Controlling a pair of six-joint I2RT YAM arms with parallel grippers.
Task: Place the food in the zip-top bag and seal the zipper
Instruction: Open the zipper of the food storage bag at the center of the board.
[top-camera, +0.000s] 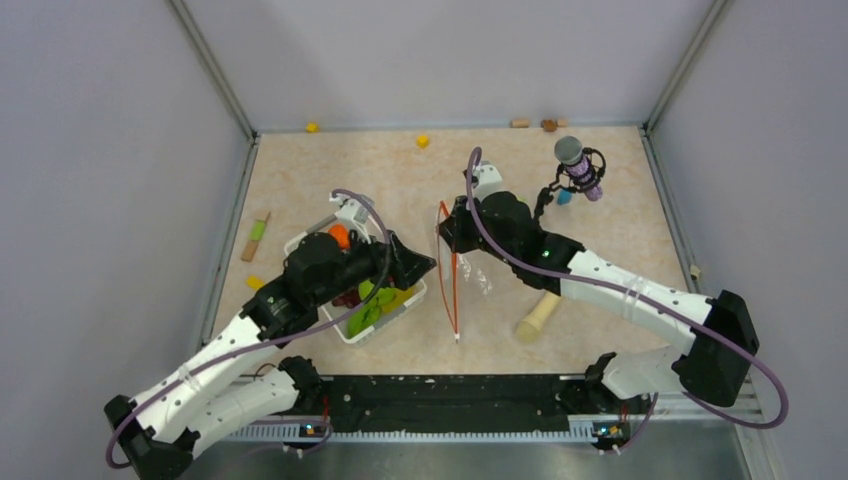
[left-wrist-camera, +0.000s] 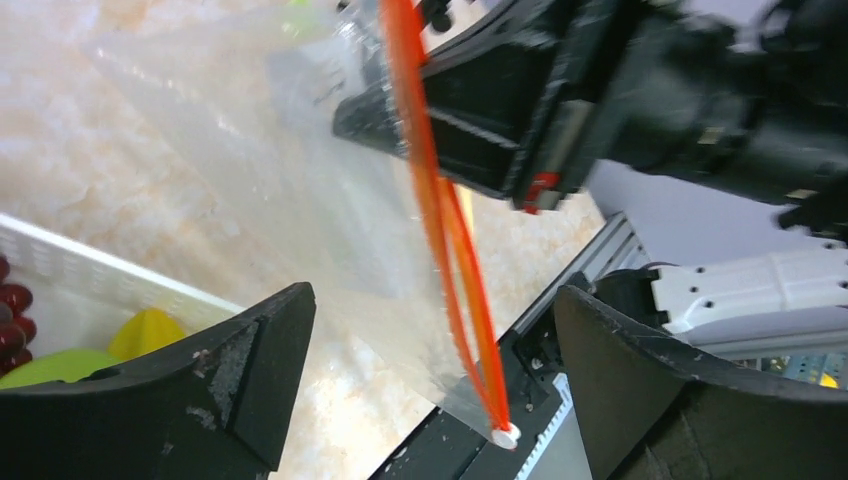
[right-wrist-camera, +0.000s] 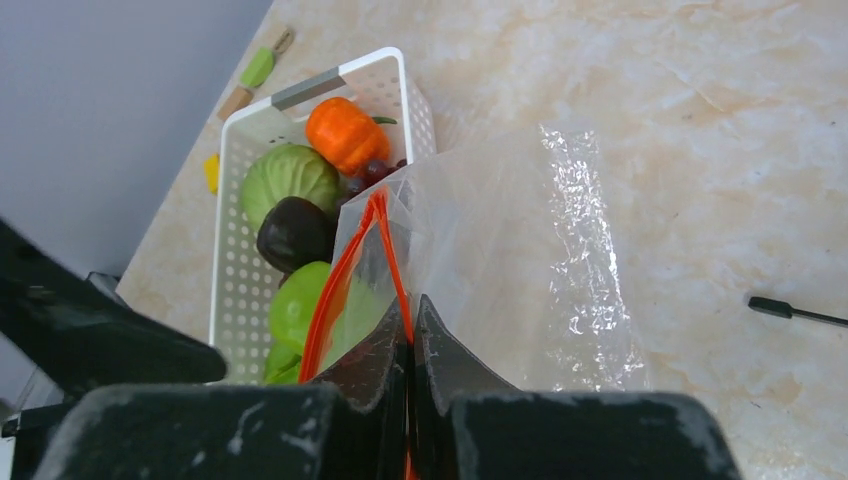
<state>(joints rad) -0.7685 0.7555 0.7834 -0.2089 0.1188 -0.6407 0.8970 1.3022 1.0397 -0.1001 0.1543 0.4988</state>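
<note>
The right hand (right-wrist-camera: 410, 322) pinches the zipper (right-wrist-camera: 386, 240), holding the zip-top bag (right-wrist-camera: 520, 260) upright just right of the basket (right-wrist-camera: 226, 290) — the left hand (left-wrist-camera: 432, 302) gapes wide, empty, at the bag's edge.

Zip-top bag (right-wrist-camera: 520, 260) clear glossy crinkled plastic; basket (right-wrist-camera: 228, 290) white perforated plastic; tabletop (right-wrist-camera: 650, 80) marbled, smooth.

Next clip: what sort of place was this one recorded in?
Likely a robot test cell in a lab, not a home: plain grey walls box in a marble-look tabletop, a purple bottle lies at the back, and the white basket holds toy fruit.
</note>
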